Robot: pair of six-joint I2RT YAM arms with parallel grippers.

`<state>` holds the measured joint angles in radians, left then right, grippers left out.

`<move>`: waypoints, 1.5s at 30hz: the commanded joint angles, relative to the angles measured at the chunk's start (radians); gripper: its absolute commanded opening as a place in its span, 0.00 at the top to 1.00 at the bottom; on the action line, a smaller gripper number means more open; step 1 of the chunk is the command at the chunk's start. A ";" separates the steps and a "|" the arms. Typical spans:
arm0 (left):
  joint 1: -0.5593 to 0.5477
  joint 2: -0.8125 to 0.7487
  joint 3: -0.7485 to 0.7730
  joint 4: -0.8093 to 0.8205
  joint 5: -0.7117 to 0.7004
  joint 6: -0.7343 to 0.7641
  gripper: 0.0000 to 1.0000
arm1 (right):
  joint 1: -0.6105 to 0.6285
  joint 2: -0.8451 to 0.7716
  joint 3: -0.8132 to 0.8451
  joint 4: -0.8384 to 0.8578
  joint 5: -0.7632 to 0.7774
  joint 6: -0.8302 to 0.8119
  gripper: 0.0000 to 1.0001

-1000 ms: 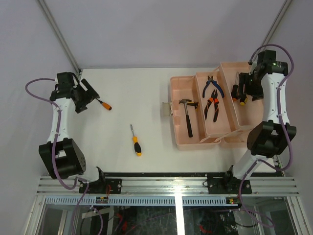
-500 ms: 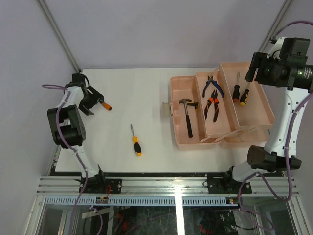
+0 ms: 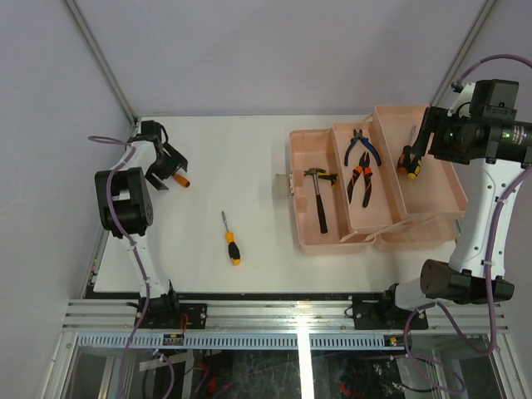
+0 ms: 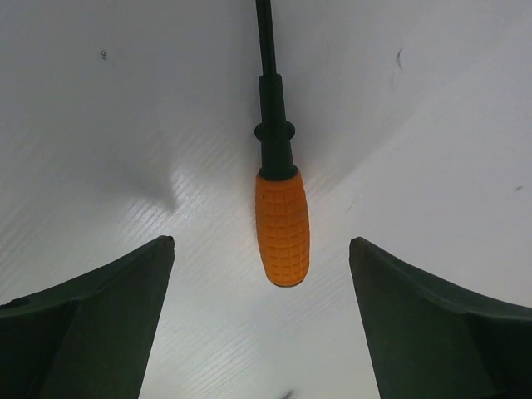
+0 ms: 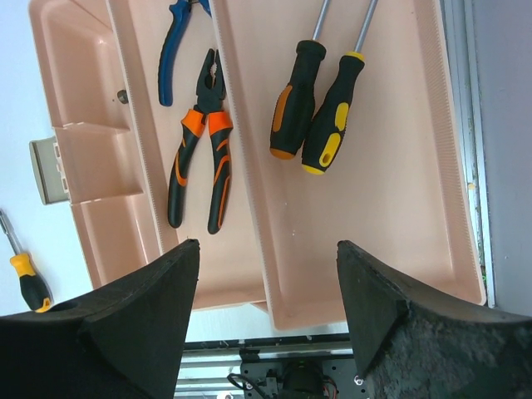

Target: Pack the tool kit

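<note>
Left hand spread | screwdriver: orange gridded handle (black shaft)

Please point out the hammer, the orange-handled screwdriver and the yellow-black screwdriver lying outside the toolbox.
hammer (image 3: pixel 320 206): top view, middle of its handle.
orange-handled screwdriver (image 4: pixel 282 229): left wrist view, orange grip.
loose yellow-black screwdriver (image 3: pixel 233 248): top view, its handle.

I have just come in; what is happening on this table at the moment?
Two robot arms are packing a tool kit. The open pink toolbox holds a hammer, blue pliers, orange pliers and two screwdrivers. The right tool, open and empty, hovers above those screwdrivers. The left tool is open over the orange-handled screwdriver at the far left of the table, not yet gripping it. A yellow-black screwdriver lies loose on the table.
</note>
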<state>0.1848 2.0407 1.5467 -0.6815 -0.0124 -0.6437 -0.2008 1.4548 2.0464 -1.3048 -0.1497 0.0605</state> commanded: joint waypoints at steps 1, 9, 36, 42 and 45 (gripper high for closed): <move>0.004 0.040 0.045 0.016 -0.026 -0.049 0.16 | 0.006 -0.024 0.038 -0.021 0.004 0.002 0.27; 0.000 0.095 0.053 0.017 0.019 -0.039 0.41 | 0.006 -0.011 0.066 -0.036 0.019 0.012 0.27; -0.343 -0.321 0.357 0.623 1.091 -0.074 1.00 | 0.285 0.105 -0.034 0.621 -0.452 0.364 0.27; -0.517 -0.418 0.252 0.651 1.079 0.009 1.00 | 0.339 0.063 -0.162 1.021 -0.548 0.596 0.26; -0.575 -0.421 0.251 0.649 1.070 0.012 1.00 | 0.362 0.053 -0.196 1.116 -0.560 0.643 0.26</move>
<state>-0.3424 1.6367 1.8107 -0.0967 1.0397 -0.6674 0.1371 1.5627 1.8744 -0.4828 -0.6338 0.5552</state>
